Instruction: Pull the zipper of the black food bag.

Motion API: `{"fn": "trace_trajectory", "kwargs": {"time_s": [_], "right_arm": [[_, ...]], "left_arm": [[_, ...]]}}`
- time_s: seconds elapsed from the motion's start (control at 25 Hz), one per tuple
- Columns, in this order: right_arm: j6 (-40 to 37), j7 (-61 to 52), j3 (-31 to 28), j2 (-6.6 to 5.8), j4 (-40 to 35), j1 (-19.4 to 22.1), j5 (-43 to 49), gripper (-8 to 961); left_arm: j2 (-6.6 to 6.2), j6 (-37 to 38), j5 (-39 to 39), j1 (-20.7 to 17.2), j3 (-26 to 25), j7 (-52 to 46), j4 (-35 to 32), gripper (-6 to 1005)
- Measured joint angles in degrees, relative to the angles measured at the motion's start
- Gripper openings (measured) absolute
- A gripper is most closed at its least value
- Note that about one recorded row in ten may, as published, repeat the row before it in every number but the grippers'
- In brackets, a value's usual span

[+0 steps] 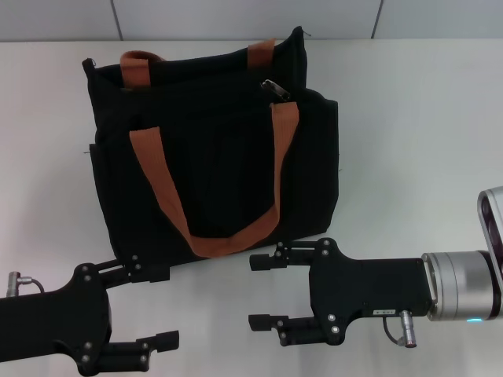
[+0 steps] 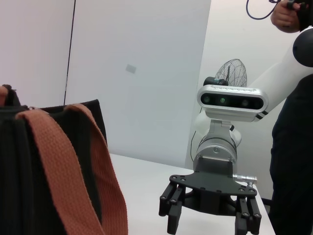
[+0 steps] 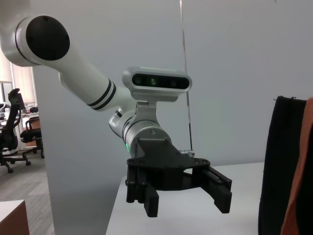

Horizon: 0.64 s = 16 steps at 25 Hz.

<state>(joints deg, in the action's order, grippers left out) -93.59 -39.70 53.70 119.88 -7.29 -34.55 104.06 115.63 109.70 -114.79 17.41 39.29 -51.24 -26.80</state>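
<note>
The black food bag (image 1: 212,149) lies on the white table (image 1: 416,118), with its rust-orange handle straps (image 1: 157,177) across its front. The small silver zipper pull (image 1: 275,89) sits near the bag's top right. My left gripper (image 1: 161,308) is open and empty, just in front of the bag's lower left corner. My right gripper (image 1: 259,292) is open and empty, just in front of the bag's lower right edge. The left wrist view shows the bag (image 2: 19,171) and the right gripper (image 2: 210,220). The right wrist view shows the left gripper (image 3: 186,200) and the bag's edge (image 3: 276,166).
The table extends well to the right of the bag and ends at a pale wall behind it. A person (image 2: 293,147) and a fan (image 2: 231,73) stand beyond the right arm. Office chairs (image 3: 12,132) show past the left arm.
</note>
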Motion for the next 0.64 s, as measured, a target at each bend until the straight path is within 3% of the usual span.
{"fn": "trace_trajectory", "kwargs": {"time_s": [0.64], "right_arm": [[0.08, -0.03, 0.00, 0.00, 0.00, -0.06, 0.01, 693]], "left_arm": [[0.12, -0.11, 0.00, 0.08, 0.00, 0.00, 0.00, 813]]}}
